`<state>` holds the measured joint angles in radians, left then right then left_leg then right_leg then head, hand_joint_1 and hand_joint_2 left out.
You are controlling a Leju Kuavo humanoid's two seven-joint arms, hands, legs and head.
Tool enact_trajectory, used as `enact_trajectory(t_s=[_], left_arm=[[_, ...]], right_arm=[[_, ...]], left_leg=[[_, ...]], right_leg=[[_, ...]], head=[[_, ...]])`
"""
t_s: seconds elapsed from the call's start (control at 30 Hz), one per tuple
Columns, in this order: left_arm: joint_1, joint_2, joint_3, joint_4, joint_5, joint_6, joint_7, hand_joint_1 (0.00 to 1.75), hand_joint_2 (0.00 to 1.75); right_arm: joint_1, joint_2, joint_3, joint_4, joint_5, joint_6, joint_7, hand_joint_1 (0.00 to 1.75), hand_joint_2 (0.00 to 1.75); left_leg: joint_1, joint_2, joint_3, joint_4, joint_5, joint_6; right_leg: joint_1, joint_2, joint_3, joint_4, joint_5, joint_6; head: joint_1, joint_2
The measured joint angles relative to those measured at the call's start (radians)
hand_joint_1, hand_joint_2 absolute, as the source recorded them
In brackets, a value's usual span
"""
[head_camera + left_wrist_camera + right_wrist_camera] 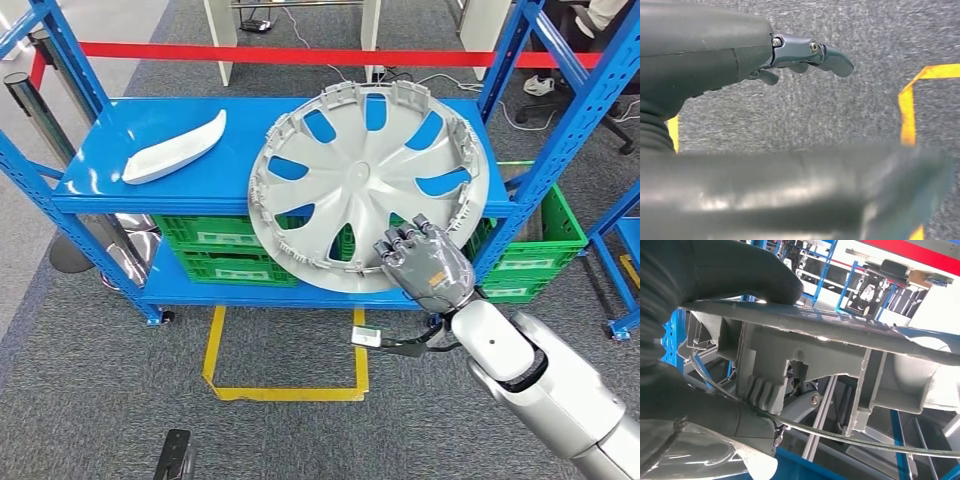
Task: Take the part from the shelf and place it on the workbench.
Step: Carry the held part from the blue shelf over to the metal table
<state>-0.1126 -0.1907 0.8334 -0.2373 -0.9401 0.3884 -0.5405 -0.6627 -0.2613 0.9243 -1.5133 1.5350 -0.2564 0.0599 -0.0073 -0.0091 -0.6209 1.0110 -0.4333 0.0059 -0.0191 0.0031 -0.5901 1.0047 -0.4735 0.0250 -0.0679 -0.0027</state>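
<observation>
On my head view the right hand (424,262) sits right of centre, low in the frame, with its fingers clamped over the lower rim of the hubcap (368,185). The hubcap is a large grey wheel cover filling the middle of the picture, tilted, its far edge over the top board of the blue shelf (189,165) and its near edge hanging out past the shelf front where the hand has it. Through its slots I see the blue board.

My right wrist view confirms the grasp: the thumb (753,270) lies on one face of the rim and the darker fingers (715,415) press the ribbed underside, with a thin wire ring running along the cap's clips.

A white curved trim piece (175,150) lies on the shelf's top board at upper left, well apart from the hubcap. Green crates (219,245) sit on the lower level. Yellow tape (287,390) marks a box on the grey carpet at bottom centre, and a red barrier strip (302,55) crosses the top.

The left hand (806,55) hangs over the carpet, fingers loosely stretched out, grasping nothing.
</observation>
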Motion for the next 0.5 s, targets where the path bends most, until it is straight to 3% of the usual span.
enact_trajectory(t_s=[0.33, 0.47, 0.5], left_arm=[[0.001, 0.001, -0.002, 0.0, -0.012, -0.018, -0.038, 0.0, 1.75], [0.001, 0.001, -0.002, 0.0, -0.011, -0.024, -0.04, 0.0, 0.0], [0.001, 0.001, -0.002, 0.0, -0.011, -0.023, -0.04, 0.0, 0.0]], right_arm=[[0.001, 0.0, 0.0, 0.0, 0.0, 0.0, 0.0, 1.75, 1.75], [0.001, 0.0, 0.0, 0.0, 0.0, 0.0, 0.0, 1.75, 1.75], [0.001, 0.0, 0.0, 0.0, 0.0, 0.0, 0.0, 1.75, 1.75]], left_leg=[[0.001, 0.0, 0.0, 0.0, 0.003, 0.002], [0.001, 0.0, 0.0, 0.0, 0.003, 0.002], [0.001, 0.0, 0.0, 0.0, 0.003, 0.002]], right_leg=[[0.001, 0.0, -0.001, 0.001, 0.001, 0.001], [0.001, 0.0, -0.001, 0.002, 0.001, 0.001], [0.001, 0.0, -0.001, 0.002, 0.001, 0.001]], head=[[0.0, 0.0], [0.0, 0.0], [0.0, 0.0]])
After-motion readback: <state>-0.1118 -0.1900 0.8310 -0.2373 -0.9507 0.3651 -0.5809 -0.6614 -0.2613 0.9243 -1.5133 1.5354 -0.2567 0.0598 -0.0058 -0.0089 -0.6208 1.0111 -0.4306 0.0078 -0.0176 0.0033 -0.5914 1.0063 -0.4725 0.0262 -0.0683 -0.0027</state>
